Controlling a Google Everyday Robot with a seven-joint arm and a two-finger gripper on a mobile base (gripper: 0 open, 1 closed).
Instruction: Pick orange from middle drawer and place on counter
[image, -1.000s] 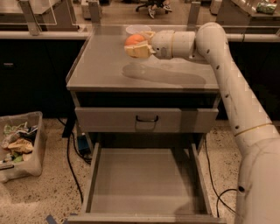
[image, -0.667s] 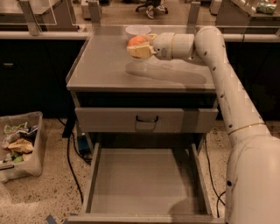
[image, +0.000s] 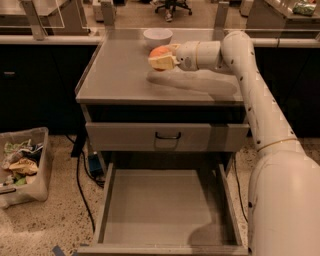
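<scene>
Down comes the tool a touch, and the white bowl now shows clear behind it. Its fingers are clamped on the orange, which is held over the rear middle of the tabletop with its shadow just beneath. The tool points left across the view; the orange is round, no long axis to call. Below, the middle drawer stands pulled out

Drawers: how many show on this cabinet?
2. A shut drawer with a black handle sits under the counter; the open drawer below it is bare. Any lower one would be hidden. The gripper holds the orange over the counter.
</scene>
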